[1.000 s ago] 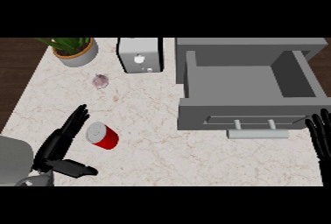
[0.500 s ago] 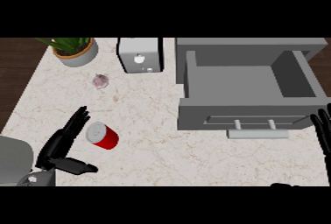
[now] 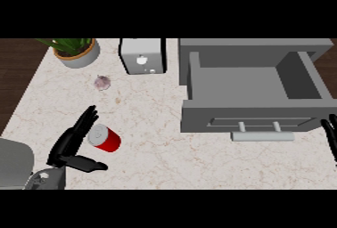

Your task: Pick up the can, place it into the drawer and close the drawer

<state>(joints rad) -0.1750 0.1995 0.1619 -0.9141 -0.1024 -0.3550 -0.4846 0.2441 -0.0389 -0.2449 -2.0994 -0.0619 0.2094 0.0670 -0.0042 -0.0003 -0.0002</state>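
While the left hand [image 3: 69, 144] spreads fingers and thumb wide, the red can [image 3: 105, 138] sits just right of those fingers, above the thumb. Straight fingers of the right hand [image 3: 329, 131] stand right of the open drawer [image 3: 250, 116].

On the marble counter [image 3: 164, 156], the red can [image 3: 105, 138] stands upright just beside the left hand [image 3: 67, 144], whose fingers are straight and thumb spread. The grey drawer [image 3: 217, 116] stands open farther right. The right hand [image 3: 331, 133] rests at the right edge.
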